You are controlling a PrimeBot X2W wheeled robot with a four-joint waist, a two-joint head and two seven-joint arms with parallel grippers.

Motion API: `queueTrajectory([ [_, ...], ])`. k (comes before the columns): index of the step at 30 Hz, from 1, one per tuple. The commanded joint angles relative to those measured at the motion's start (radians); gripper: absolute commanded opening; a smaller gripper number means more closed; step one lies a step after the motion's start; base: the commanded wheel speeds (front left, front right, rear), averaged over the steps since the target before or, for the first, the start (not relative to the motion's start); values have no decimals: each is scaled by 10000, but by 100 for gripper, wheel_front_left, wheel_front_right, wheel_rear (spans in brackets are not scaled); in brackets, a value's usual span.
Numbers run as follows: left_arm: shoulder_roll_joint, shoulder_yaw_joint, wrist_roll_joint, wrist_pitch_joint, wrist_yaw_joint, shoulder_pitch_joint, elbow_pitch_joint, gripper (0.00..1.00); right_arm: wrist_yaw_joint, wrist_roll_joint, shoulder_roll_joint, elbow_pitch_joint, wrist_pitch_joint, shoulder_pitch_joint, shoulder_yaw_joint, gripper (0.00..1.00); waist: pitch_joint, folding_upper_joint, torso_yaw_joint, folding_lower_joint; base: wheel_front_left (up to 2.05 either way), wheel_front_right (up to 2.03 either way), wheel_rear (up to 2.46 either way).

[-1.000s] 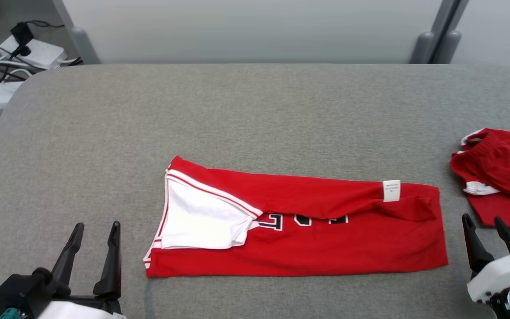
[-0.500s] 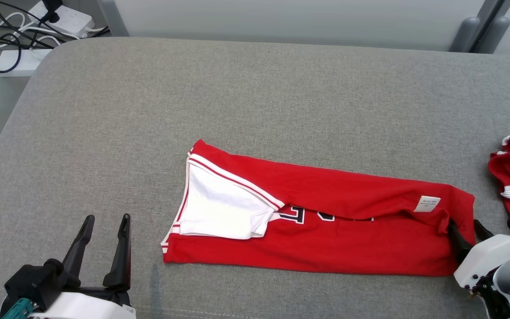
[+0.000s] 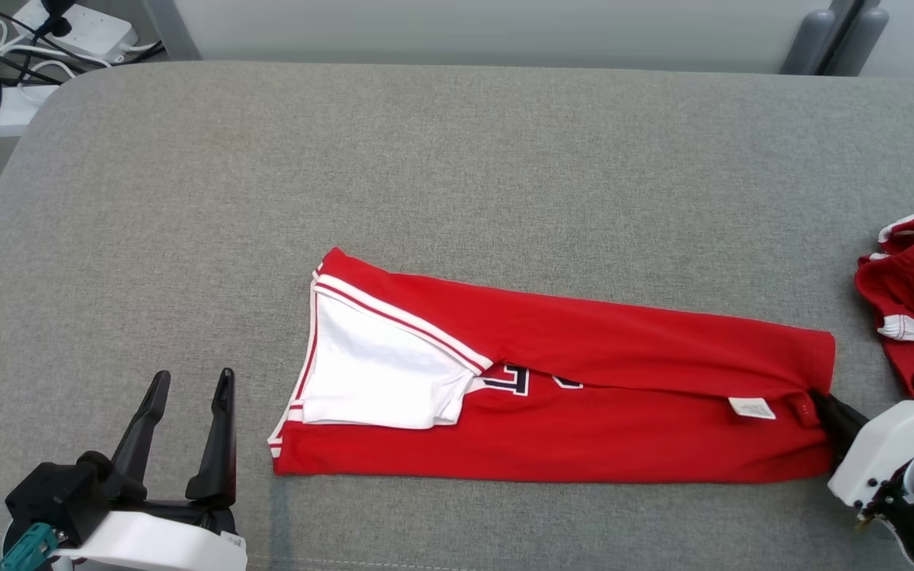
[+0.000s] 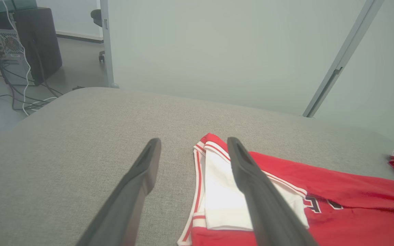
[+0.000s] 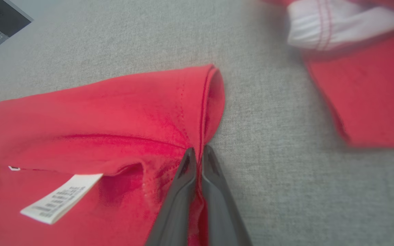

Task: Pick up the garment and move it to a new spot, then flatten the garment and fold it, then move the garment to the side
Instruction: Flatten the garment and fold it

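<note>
Right tool (image 5: 197,151) pinching red garment (image 3: 624,357) hem, left tool (image 3: 193,376) spread

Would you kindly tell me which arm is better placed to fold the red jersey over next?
Right, probably: the right gripper is shut on the hem of the red jersey, while the left gripper stands open beside the collar end, apart from the cloth.

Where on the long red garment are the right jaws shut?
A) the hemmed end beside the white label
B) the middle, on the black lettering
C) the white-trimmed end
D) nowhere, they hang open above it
A: the right wrist view shows the right jaws pinched together on the stitched hem of the red garment, close to the white label.
</note>
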Motion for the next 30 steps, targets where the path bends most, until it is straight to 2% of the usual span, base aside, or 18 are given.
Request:
queueTrajectory([
  [1,232,463,100,-74,-95,-521,-192,100,-48,79,-437,-115,12,229,104,0,34,-1,-21,0,0,0,0],
  [11,97,569,132,-89,-215,-519,-113,100,-48,571,-1795,-771,114,325,-519,0,110,-1,-69,0,0,0,0],
  [14,80,639,166,-93,-237,-498,-107,100,-48,1383,-1569,-1856,385,469,-636,0,113,-1,-109,0,0,0,0],
  [17,101,678,204,-95,-274,-504,-122,100,-48,2777,-895,-3690,948,646,-693,0,108,-1,-190,0,0,0,0],
  [20,126,713,238,-96,-286,-551,-143,100,-48,3663,-199,-5448,1415,716,-589,0,130,-1,-309,0,0,0,0],
  [22,136,690,260,-90,-308,-611,-137,100,-48,4024,441,-6186,1553,632,-505,0,142,-1,-337,0,0,0,0],
  [24,137,653,279,-75,-330,-684,-112,100,-48,4171,1249,-6478,1608,442,-335,0,141,-1,-337,0,0,0,0],
  [27,138,575,308,-32,-368,-786,-76,100,-48,4078,2573,-6284,1580,18,76,0,143,-1,-237,0,0,0,0],
  [30,113,468,335,-9,-428,-870,-35,100,-48,3836,3173,-5482,1369,-447,603,0,134,-1,-3,0,0,0,0],
])
